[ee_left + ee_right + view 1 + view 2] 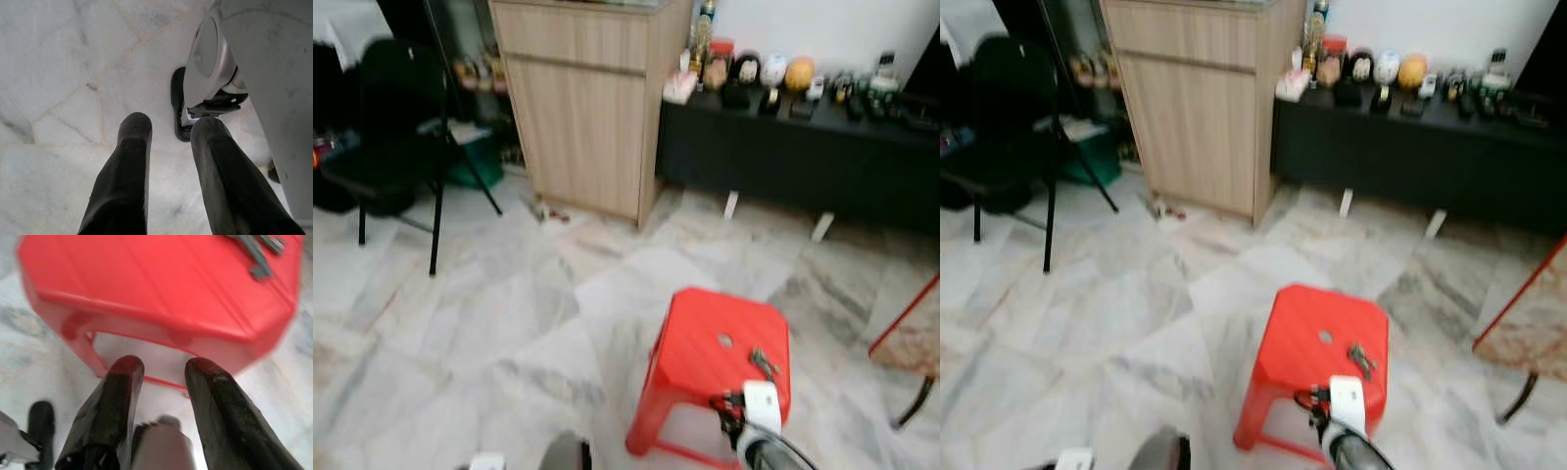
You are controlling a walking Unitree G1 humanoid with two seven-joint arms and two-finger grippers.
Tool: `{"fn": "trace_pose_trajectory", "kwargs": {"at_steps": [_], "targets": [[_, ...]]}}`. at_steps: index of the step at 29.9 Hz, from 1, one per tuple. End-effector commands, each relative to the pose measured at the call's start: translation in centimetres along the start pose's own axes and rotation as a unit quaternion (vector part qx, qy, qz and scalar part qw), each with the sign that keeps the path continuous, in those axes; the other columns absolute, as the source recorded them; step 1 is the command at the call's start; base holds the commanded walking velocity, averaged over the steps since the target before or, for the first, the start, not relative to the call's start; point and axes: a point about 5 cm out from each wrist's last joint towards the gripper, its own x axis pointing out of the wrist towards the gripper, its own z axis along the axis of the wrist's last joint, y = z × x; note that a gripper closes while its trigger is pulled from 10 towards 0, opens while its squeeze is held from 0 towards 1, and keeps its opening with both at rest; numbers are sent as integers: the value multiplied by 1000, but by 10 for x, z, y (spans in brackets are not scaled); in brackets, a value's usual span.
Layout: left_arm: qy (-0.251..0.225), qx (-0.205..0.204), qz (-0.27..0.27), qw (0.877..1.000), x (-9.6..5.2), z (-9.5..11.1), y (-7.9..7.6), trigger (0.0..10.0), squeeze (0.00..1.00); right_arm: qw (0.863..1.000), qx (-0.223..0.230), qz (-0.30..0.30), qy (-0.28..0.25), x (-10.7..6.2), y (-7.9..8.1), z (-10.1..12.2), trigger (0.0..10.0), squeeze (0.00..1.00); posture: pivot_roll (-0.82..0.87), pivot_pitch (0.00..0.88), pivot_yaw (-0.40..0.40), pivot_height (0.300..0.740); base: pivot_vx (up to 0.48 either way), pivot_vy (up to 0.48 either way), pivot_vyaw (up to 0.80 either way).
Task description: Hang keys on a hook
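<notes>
Right end effector (159, 377): fingers apart, empty, low beside near edge of red stool (705, 343). Keys (763, 363): flat on stool top, toward its right edge, near centre hole. Left end effector (171, 142): fingers apart, empty, pointed down at marble floor (509, 313). Wooden cabinet (587, 98): beyond stool, against far wall. Black table (783, 147): right of cabinet, carrying assorted small items. Black chair (391, 137): far left
</notes>
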Motion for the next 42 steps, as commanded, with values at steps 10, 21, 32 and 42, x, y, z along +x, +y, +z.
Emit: {"fn": "trace_pose_trajectory", "kwargs": {"at_steps": [10,21,32,42], "targets": [[-2,3,-14,1000,4,8,-22,10000,0,1000,-13,7,-3,1,4,2,10000,0,86,13,-65,650,291,0,214],[-2,14,-1,1000,2,8,2,10000,0,1000,-9,11,2,1,6,-1,10000,0,89,0,-60,650,266,0,131],[0,9,-3,1000,0,7,10,10000,0,1000,1,0,-1,0,4,-1,10000,0,90,5,-59,650,0,0,0],[7,12,0,1000,-4,-5,19,10000,0,999,36,-31,-5,-1,-5,0,10000,0,89,22,-64,650,0,0,0]]}}
